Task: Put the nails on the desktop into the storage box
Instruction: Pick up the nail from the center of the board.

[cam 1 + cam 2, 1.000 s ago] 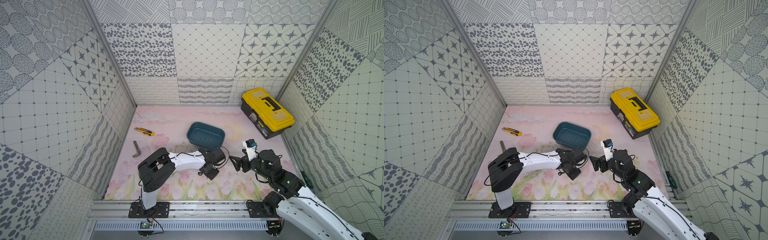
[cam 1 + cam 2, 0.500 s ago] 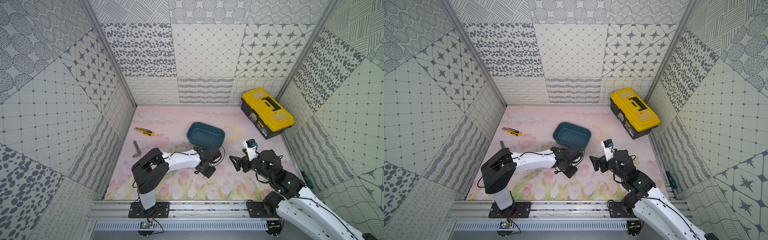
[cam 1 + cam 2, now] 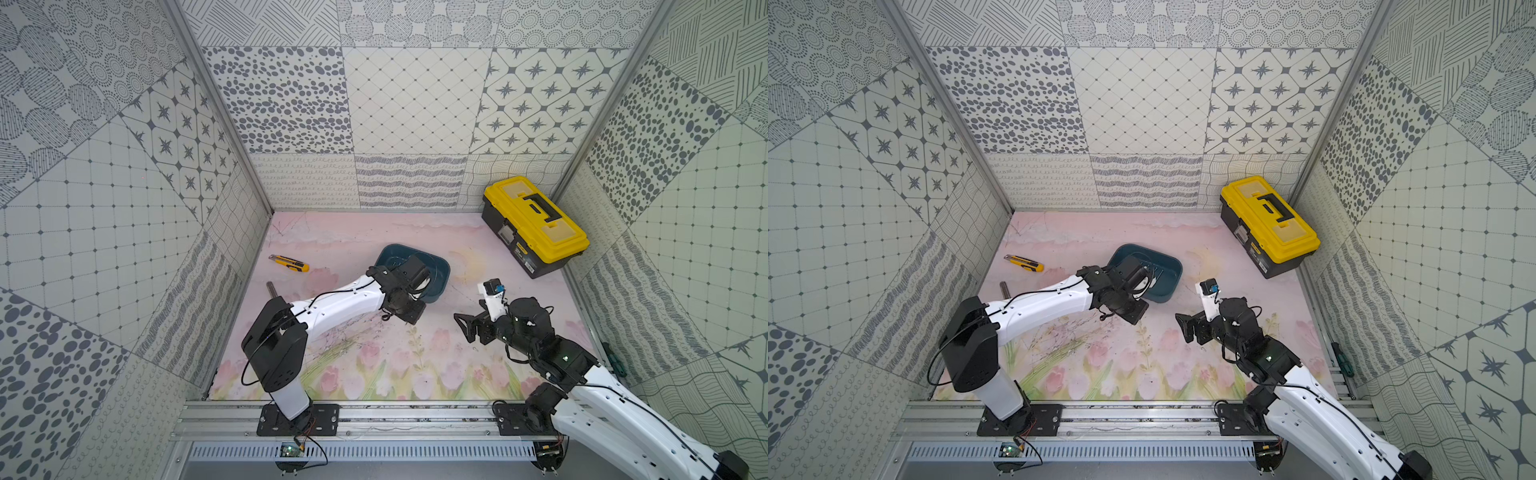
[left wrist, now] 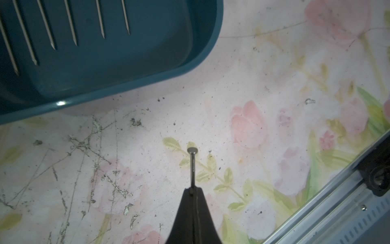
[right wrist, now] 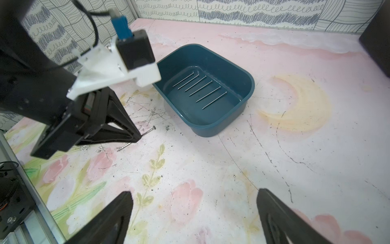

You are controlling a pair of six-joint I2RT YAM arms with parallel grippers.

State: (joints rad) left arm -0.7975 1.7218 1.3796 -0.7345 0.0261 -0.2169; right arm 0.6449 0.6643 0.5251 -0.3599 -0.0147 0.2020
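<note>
My left gripper [image 4: 193, 190] is shut on one thin grey nail [image 4: 192, 166], gripped near its middle, with the flat head sticking out ahead. In the right wrist view this nail [image 5: 147, 131] lies crosswise in the left gripper [image 5: 137, 138], low over the flowered desktop [image 3: 374, 357]. It hangs just in front of the dark teal storage box [image 3: 436, 270]. Several nails [image 5: 200, 88] lie side by side on the box floor [image 4: 126, 63]. My right gripper [image 5: 193, 194] is open and empty over the desktop, to the right of the box [image 3: 1169, 270].
A yellow-lidded black toolbox [image 3: 536, 224] stands at the back right corner. A yellow utility knife [image 3: 289, 264] and a bent grey bar [image 3: 272, 287] lie near the left wall. The metal rail [image 3: 374, 415] runs along the front edge.
My left arm has moved up and forward, bringing its shut gripper closer to the storage box. The right arm has stayed where it was.
</note>
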